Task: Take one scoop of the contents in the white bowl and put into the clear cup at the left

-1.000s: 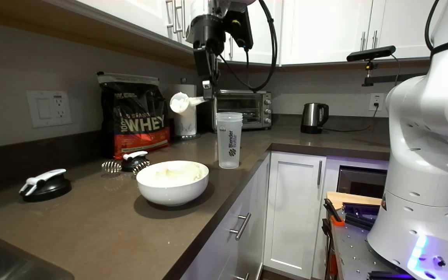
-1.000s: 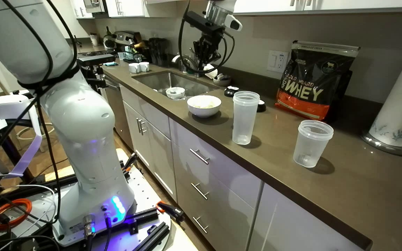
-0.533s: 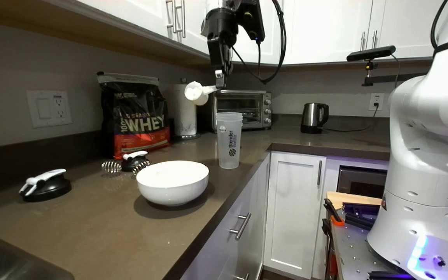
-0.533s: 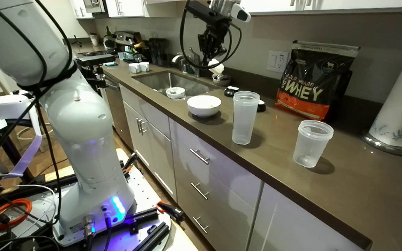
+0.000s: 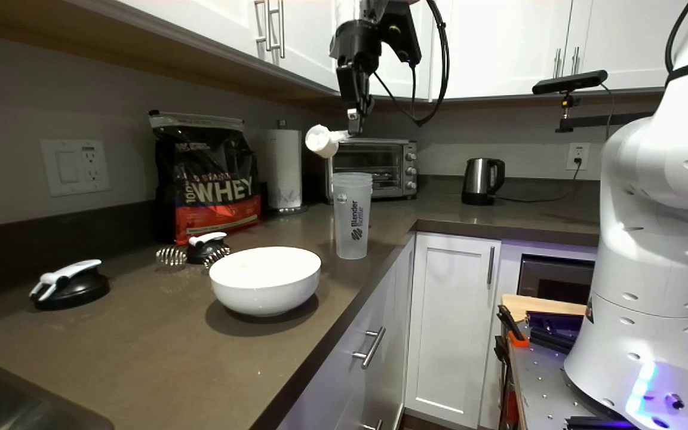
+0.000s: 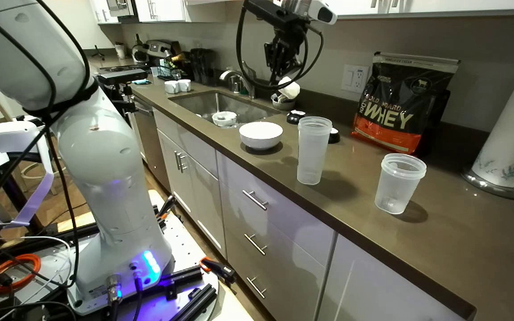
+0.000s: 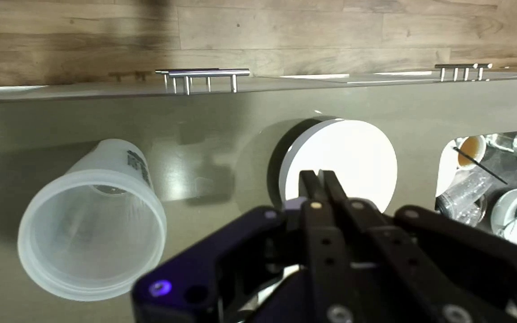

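Wrist view: a wide, round, glossy white bowl (image 7: 339, 157) stands on the grey-brown counter (image 7: 420, 107), its inside washed out by glare, apart from a tall, see-through plastic cup (image 7: 92, 233); in an exterior view, the black gripper (image 5: 354, 128) clasps a white plastic scoop (image 5: 322, 141) high above the counter

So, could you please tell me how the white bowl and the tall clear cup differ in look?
The white bowl is wide and shallow, while the tall clear cup is narrow. The bowl is opaque; the cup is translucent. The bowl looks plain, whereas the cup carries dark lettering. Both stand upright and uncovered on the counter.
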You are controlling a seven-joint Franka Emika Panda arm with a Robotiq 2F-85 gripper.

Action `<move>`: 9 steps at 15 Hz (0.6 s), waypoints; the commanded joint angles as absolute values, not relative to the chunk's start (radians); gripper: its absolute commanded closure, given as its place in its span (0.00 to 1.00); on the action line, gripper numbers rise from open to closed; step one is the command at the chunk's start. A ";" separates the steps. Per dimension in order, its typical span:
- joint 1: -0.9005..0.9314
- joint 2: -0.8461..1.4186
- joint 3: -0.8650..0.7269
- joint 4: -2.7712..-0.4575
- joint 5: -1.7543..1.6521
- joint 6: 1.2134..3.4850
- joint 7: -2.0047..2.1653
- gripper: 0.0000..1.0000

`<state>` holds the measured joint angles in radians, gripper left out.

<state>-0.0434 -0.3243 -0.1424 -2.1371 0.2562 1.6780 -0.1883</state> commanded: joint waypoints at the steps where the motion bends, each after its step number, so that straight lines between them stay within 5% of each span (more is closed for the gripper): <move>1: -0.071 -0.346 -0.146 -2.154 0.219 1.663 -0.181 0.99; 9: -0.102 -0.347 -0.169 -2.160 0.177 1.664 -0.174 0.99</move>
